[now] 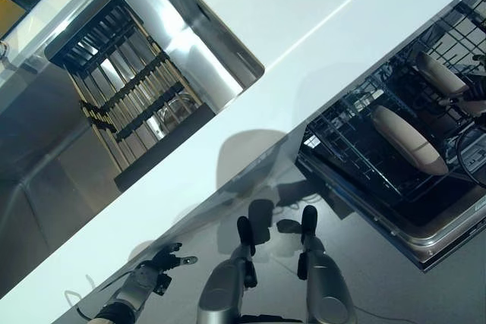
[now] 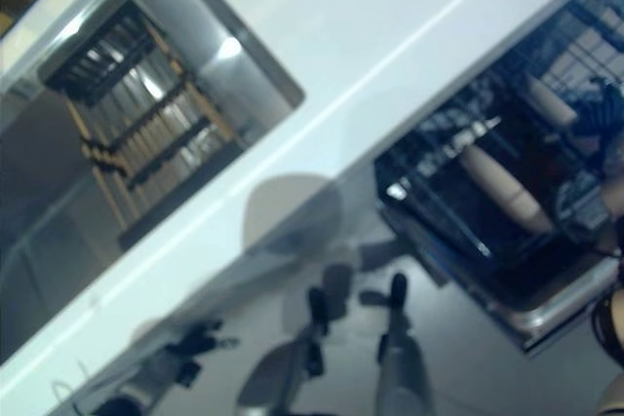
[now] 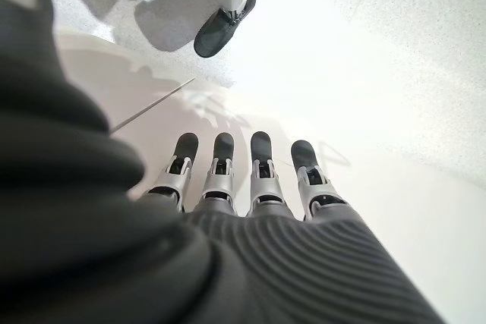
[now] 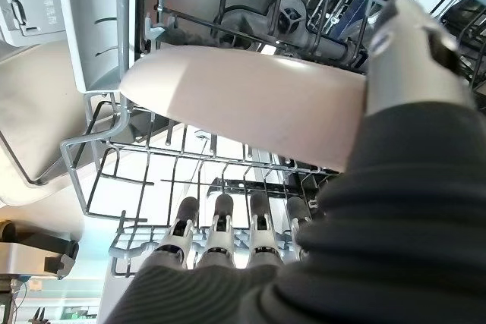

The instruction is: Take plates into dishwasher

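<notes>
A white counter (image 1: 319,28) runs diagonally across the frame, with a steel sink (image 1: 190,43) holding a dark slatted rack (image 1: 125,89) in the upper left and an open dishwasher (image 1: 410,225) at the right edge above grey floor.

The right hand (image 4: 220,240) is at the far right, inside the dishwasher's wire rack (image 1: 357,142). In its wrist view the fingers lie straight in a row under a beige plate (image 4: 250,104), with the thumb (image 4: 406,43) up against the plate's edge; whether it actually pinches the plate I cannot tell. That plate stands on edge among the rack's wires. In the head views two beige plates show upright in the rack: one near the middle (image 1: 410,140), another further toward the upper right (image 1: 440,73).

The left hand (image 1: 163,263) hangs at the lower left of the frame, below the counter edge, fingers straight and slightly apart, holding nothing.
</notes>
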Available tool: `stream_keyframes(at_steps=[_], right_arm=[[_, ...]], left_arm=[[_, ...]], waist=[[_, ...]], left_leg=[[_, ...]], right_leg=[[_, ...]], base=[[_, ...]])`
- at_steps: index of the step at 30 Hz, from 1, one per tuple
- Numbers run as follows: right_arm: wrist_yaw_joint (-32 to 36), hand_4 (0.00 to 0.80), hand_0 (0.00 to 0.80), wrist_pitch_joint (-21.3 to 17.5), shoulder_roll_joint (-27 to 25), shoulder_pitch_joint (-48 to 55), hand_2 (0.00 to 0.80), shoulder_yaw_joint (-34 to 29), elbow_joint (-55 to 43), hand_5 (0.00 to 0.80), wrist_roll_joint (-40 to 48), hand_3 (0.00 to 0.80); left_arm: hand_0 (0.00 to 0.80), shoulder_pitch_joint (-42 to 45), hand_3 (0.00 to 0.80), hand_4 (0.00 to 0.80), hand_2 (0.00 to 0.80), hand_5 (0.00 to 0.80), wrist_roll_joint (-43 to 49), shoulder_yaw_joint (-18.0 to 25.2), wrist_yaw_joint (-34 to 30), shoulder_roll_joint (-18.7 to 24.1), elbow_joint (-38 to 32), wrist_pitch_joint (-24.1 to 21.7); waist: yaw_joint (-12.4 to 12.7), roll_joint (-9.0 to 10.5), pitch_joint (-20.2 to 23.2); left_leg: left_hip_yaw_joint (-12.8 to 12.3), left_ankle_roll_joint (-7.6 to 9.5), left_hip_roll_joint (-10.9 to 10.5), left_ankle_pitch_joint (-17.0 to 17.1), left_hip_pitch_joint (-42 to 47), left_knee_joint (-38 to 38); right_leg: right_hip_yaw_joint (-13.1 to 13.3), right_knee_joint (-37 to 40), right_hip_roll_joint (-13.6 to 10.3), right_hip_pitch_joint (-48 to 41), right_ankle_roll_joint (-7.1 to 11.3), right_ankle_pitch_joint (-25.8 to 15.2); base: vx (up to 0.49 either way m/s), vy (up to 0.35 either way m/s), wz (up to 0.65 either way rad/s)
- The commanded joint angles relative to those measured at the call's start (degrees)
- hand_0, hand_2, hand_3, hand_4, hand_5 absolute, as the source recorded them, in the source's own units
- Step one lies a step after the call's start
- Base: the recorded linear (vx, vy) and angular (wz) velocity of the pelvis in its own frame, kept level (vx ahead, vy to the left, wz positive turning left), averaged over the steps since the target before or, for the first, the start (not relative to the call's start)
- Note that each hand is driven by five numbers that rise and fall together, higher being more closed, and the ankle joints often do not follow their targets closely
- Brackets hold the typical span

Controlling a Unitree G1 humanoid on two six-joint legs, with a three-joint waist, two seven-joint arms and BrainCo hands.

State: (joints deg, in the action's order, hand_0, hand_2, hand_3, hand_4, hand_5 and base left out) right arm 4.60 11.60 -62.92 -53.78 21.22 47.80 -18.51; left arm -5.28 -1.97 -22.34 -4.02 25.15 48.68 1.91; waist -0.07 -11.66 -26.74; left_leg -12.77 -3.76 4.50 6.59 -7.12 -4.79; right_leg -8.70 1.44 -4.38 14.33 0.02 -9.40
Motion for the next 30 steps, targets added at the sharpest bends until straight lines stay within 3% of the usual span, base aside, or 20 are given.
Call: stream_keyframes(at_steps=[1,7,14,24,30], right_arm=[[-2.4,0.000,0.000,0.1,-4.1,-3.0,0.000,3.6,-1.1,0.000,-1.6,0.000],[-3.9,0.000,0.000,0.7,-3.8,-3.3,0.000,3.7,-2.0,0.000,-0.8,0.000],[-7.3,0.000,0.000,-3.7,-4.7,-0.5,0.000,-0.1,-6.4,0.000,4.9,0.000],[-18.3,0.000,0.000,-7.0,-5.2,12.4,0.000,-14.8,-14.8,0.000,14.4,0.000],[-23.1,0.000,0.000,-7.4,-5.1,20.6,0.000,-23.9,-16.9,0.000,20.8,0.000]], left_arm=[[0.000,-1.6,0.000,0.000,0.000,0.000,-1.6,-1.8,0.8,0.4,1.4,-0.6],[0.000,-1.9,0.000,0.000,0.000,0.000,-1.7,-1.9,1.0,0.3,1.1,-0.2],[0.000,-1.1,0.000,0.000,0.000,0.000,-1.0,-1.3,0.6,0.5,1.5,-1.0],[0.000,0.0,0.000,0.000,0.000,0.000,0.8,0.3,1.1,0.4,3.6,-1.5],[0.000,0.8,0.000,0.000,0.000,0.000,1.4,0.8,1.1,0.4,4.8,-1.8]], waist=[[-0.1,1.01,1.2],[-0.2,1.42,1.1],[-0.9,2.84,1.6],[-3.1,7.65,4.4],[-4.6,9.49,6.8]], left_leg=[[4.3,-2.45,1.6,2.0,-3.7,-0.2],[4.0,-2.35,1.7,2.0,-3.8,-0.2],[3.6,-2.22,1.9,1.5,-2.8,-0.2],[1.5,-1.74,2.4,-0.3,0.4,-0.2],[0.5,-1.44,2.2,-1.6,2.5,-0.2]], right_leg=[[-2.6,-14.4,-4.3,3.3,3.12,12.4],[-2.6,-14.0,-4.2,3.2,3.20,12.2],[-2.1,-12.8,-3.6,1.6,3.46,11.7],[-0.6,-8.1,-2.1,-2.5,4.59,9.3],[0.9,-4.9,-1.7,-4.8,5.30,7.4]], base=[[0.000,0.000,0.00],[0.000,0.000,0.00],[-0.004,0.026,0.00],[0.002,0.003,0.00],[0.014,0.044,-0.16]])
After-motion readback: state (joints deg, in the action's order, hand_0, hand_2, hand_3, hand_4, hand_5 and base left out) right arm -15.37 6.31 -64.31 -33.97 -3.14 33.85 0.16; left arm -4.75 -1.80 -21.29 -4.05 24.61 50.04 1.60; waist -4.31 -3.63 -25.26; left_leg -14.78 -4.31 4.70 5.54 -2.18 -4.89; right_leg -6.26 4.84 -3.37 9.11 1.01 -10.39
